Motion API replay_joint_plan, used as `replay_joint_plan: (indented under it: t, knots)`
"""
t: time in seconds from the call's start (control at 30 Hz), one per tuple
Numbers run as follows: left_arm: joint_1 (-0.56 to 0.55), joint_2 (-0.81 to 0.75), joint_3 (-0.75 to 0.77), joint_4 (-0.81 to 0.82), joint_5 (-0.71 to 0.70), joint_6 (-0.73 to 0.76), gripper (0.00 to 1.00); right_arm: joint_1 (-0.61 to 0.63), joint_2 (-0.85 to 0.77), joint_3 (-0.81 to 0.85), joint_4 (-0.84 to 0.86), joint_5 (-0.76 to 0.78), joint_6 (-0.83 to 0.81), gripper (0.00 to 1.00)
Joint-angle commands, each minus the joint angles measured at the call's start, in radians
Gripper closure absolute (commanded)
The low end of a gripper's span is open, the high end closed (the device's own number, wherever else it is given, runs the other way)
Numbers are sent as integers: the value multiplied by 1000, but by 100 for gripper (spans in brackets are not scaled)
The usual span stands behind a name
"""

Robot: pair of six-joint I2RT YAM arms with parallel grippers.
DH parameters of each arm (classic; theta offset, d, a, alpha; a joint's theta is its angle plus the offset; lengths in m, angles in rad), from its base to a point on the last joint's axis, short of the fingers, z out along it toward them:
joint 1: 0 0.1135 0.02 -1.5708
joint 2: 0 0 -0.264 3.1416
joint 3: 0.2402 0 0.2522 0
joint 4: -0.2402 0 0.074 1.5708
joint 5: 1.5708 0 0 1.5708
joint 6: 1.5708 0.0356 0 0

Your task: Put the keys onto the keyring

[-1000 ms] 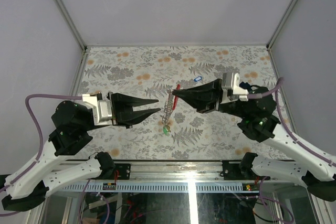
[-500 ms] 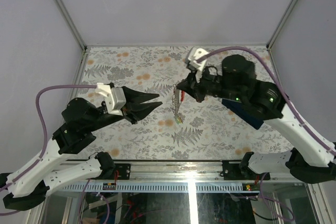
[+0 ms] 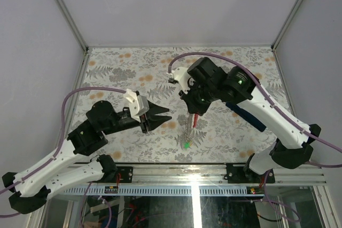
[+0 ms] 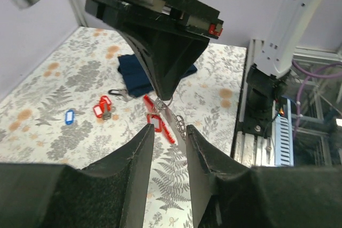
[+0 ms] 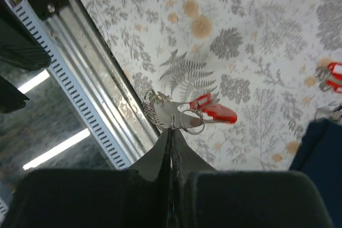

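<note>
At the left of the overhead view the left gripper point(image 3: 169, 115) hangs over the table point(image 3: 117, 73), which is patterned with grey ferns and orange blossoms. Its black fingers are partly spread with nothing between them, and the tips aim toward the middle of the frame. A little to the right, and clear of it, the right gripper point(image 3: 194, 115) points down at the table with its fingers pressed tight together, pinching a thin silvery metal keyring point(image 5: 191, 121). From that keyring hang a red oblong plastic tag point(image 5: 215, 112) and a short silvery chain point(image 5: 152, 111). In the overhead view a small green tag point(image 3: 186, 144) shows at the lower end of the dangling bunch, low in the centre of the frame; I cannot tell whether it touches the table. Seen from the left wrist camera, the bunch hangs beyond the spread fingers, in line with the gap between them. The loose keys lie on the table in that same view. At the left is a small key with a blue tag point(image 4: 69, 117), to its right a little cluster of keys with red tags point(image 4: 101, 107), and up and to the right of those a dark navy folded cloth point(image 4: 132, 73).
</note>
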Motion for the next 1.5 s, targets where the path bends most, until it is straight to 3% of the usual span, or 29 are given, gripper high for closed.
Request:
replay_joint_plan:
  t: [0.0, 0.37, 0.7, 1.47]
  knots:
    - [3, 27, -28, 53, 112, -3, 70, 6, 15, 45, -131, -72, 18, 100]
    - [2, 146, -75, 230, 198, -46, 68, 7, -2, 21, -119, -229, -38, 100]
    - [3, 194, -43, 217, 299, -21, 65, 8, -56, -27, -71, -272, -101, 100]
    - [3, 252, -2, 208, 353, -9, 67, 7, -99, -68, 2, -331, -123, 100]
